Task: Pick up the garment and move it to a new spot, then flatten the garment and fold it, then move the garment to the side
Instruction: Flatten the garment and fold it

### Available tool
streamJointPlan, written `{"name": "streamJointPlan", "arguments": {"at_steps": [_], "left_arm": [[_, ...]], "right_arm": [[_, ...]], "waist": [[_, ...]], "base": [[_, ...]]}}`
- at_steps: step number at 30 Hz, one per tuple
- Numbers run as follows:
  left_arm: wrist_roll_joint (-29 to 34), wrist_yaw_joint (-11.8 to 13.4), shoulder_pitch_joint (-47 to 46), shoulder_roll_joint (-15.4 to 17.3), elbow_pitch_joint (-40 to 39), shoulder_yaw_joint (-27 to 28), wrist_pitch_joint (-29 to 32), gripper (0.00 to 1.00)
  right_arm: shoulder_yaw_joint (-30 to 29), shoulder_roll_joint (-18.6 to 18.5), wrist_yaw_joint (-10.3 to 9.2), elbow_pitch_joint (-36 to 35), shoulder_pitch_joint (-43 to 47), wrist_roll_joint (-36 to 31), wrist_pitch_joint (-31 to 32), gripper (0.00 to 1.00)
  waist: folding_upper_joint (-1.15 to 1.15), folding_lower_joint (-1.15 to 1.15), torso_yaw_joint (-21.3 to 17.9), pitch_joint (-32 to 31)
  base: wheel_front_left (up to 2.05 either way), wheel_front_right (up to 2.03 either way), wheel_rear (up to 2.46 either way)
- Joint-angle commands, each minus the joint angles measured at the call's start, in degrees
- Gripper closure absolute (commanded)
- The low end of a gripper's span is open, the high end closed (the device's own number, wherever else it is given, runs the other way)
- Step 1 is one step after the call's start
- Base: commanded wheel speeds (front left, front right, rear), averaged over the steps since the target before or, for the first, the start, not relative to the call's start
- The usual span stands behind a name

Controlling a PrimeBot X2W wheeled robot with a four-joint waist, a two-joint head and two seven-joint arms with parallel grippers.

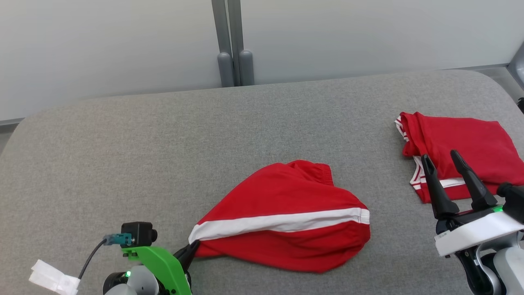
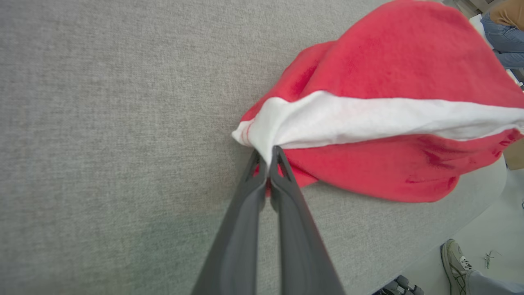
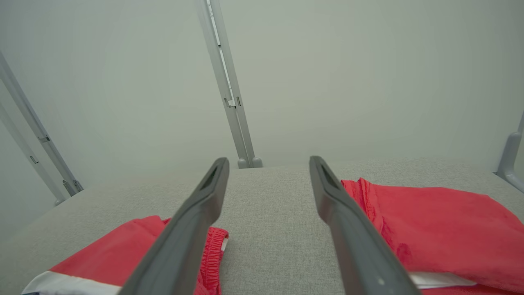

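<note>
The garment (image 1: 286, 217) is a pair of red shorts with a white side stripe, lying bunched on the grey padded table (image 1: 163, 143). My left gripper (image 1: 190, 247) is shut on its lower-left corner, at the end of the white stripe; in the left wrist view the two dark fingers (image 2: 268, 157) pinch the garment (image 2: 368, 135) there. My right gripper (image 1: 443, 158) stands open at the right, with nothing between its fingers, hovering over the near edge of a second red piece. In the right wrist view the right gripper (image 3: 268, 162) points at the back wall, with the garment (image 3: 123, 250) at its lower left.
A folded red garment with white trim (image 1: 462, 151) lies at the table's right side, also in the right wrist view (image 3: 442, 233). Grey posts (image 1: 233, 61) stand behind the table's back edge. A person's shoe (image 2: 454, 262) and leg (image 2: 503, 37) appear beyond the table edge.
</note>
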Motion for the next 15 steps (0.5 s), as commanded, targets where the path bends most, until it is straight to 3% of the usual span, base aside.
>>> {"name": "streamJointPlan", "arguments": {"at_steps": [1,2,3,10,15], "left_arm": [[-0.32,0.06,0.67,0.34,0.02,0.24,-0.48,0.89],[-0.52,0.06,0.98,0.31,-0.04,0.40,-0.70,0.22],[-0.65,0.07,1.22,0.31,-0.20,0.50,-0.98,0.00],[2.53,1.20,3.21,3.37,-4.67,0.36,-4.05,0.00],[6.79,5.90,5.33,8.50,-14.11,3.35,-10.00,0.00]], "right_arm": [[0.04,-0.28,-0.02,0.20,0.14,0.28,0.12,0.00],[0.08,-0.36,-0.02,0.27,0.14,0.33,0.20,0.00],[0.06,-0.48,-0.02,0.34,0.18,0.37,0.28,0.00],[-0.16,-0.87,-0.02,0.49,0.83,0.32,0.38,0.00],[-1.37,-0.89,-0.02,-0.23,1.91,-0.38,0.05,0.00]], "waist": [[0.00,0.00,0.07,-0.10],[0.00,0.00,0.07,-0.12],[0.00,0.00,0.06,-0.16],[0.00,0.00,-0.27,-0.66],[0.00,0.00,0.05,-1.19]], "base": [[0.00,0.00,0.00],[0.00,0.00,0.00],[0.00,0.00,0.00],[0.00,0.00,0.00],[0.00,0.00,0.00]]}}
